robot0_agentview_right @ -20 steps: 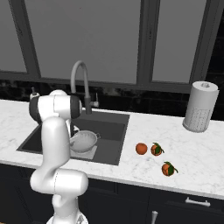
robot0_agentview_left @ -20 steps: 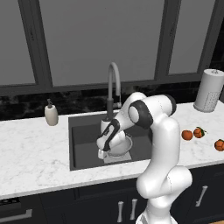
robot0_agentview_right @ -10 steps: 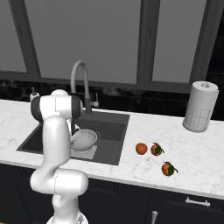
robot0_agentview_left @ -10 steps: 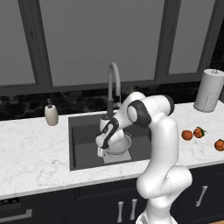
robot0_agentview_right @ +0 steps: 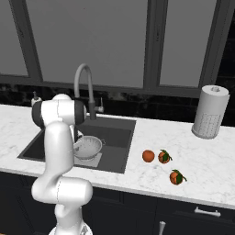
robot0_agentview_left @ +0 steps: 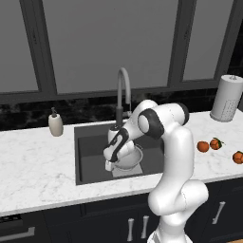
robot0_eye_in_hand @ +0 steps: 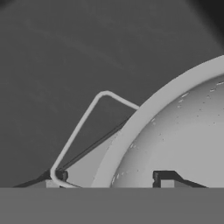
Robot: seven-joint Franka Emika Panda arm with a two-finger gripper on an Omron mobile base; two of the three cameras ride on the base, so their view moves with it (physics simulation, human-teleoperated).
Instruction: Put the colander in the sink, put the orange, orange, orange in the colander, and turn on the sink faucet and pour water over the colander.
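The shiny metal colander (robot0_agentview_left: 130, 158) (robot0_agentview_right: 88, 148) sits upright on the lighter patch of the dark sink (robot0_agentview_left: 90, 152) (robot0_agentview_right: 117, 137) floor. My gripper (robot0_agentview_left: 109, 164) hangs at its left rim. In the hand view the gripper (robot0_eye_in_hand: 110, 177) is open, its fingertips (robot0_eye_in_hand: 61, 175) straddling the colander (robot0_eye_in_hand: 183, 131) rim beside the thin wire handle, with gaps on both sides. Three oranges (robot0_agentview_left: 203, 146) (robot0_agentview_left: 216, 143) (robot0_agentview_left: 238, 157) lie on the counter right of the sink, also seen as oranges (robot0_agentview_right: 148, 156) (robot0_agentview_right: 164, 157) (robot0_agentview_right: 176, 177). The gooseneck faucet (robot0_agentview_left: 123, 90) (robot0_agentview_right: 85, 82) arches behind the basin; no water shows.
A beige soap dispenser (robot0_agentview_left: 55, 124) stands on the white marble counter left of the sink. A paper towel roll (robot0_agentview_left: 226, 98) (robot0_agentview_right: 210, 112) stands at the back right. Dark windows and a black backsplash run behind the counter.
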